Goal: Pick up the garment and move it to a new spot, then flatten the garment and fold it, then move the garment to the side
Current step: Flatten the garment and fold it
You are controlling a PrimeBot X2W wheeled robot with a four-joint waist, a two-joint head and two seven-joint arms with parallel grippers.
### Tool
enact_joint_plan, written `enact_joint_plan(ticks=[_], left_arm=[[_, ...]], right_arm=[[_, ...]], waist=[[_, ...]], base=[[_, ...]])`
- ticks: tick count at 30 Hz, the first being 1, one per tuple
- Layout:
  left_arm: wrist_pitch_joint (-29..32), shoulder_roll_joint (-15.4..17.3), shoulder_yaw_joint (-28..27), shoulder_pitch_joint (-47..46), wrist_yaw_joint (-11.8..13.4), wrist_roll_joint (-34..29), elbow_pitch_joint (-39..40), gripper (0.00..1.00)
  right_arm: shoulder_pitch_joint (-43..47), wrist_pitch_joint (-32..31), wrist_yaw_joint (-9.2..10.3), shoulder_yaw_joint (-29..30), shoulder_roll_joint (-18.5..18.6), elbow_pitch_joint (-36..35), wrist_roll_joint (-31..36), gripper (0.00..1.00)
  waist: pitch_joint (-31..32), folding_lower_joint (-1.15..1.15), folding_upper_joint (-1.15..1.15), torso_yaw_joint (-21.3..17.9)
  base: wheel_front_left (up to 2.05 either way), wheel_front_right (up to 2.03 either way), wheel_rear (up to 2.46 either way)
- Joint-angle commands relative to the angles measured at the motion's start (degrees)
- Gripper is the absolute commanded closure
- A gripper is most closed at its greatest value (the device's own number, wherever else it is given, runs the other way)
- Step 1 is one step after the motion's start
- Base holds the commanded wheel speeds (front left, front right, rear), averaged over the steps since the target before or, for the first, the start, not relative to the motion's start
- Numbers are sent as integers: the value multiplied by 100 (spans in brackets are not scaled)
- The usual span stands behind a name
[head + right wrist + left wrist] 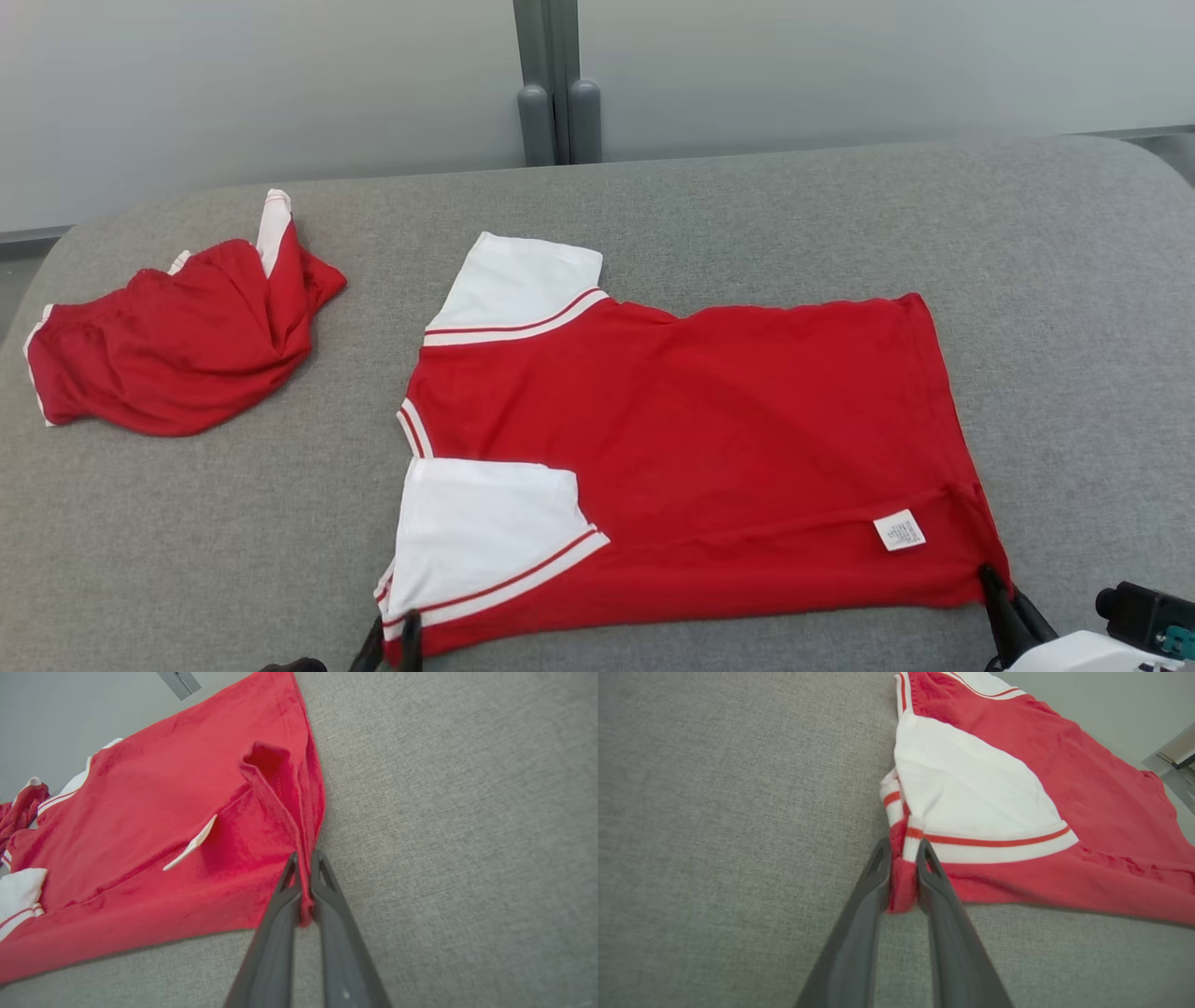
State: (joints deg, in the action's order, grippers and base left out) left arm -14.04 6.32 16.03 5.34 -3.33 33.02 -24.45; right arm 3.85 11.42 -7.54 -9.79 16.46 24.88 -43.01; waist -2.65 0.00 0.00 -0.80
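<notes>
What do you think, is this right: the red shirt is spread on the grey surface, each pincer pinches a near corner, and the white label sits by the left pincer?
Not quite: the white label sits by the right pincer, not the left pincer, as the head view shows. The red shirt is spread on the grey surface, each pincer pinching a near corner.

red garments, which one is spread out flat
The shirt with white sleeves in the middle: it lies flat, its near edge pinched by the left hand and right hand. The other red garment sits crumpled in a heap at the left.
</notes>
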Motion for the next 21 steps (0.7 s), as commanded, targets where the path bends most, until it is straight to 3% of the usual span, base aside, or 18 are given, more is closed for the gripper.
enact_joint_plan(ticks=[1, 5, 11, 21], left_arm=[[-32, 19, -20, 46, 26, -8, 23, 0], [-81, 68, -71, -158, 59, -175, 111, 0], [-116, 130, -449, -450, 219, -593, 595, 0], [-110, 251, -996, -698, 308, -1777, 1530, 0]], right_arm=[[54, -12, 10, 56, -44, -76, 61, 0], [1, 153, 10, 276, -178, -367, 281, 0], [-142, 322, 10, 437, -293, -1042, 1152, 0], [-118, 378, 10, 841, -786, -2152, 2552, 0]], waist=[[20, 0, 0, -15], [91, 0, 0, -13], [188, 0, 0, -7], [233, 0, 0, 42]], base=[[0, 0, 0], [0, 0, 0], [0, 0, 0], [0, 0, 0]])
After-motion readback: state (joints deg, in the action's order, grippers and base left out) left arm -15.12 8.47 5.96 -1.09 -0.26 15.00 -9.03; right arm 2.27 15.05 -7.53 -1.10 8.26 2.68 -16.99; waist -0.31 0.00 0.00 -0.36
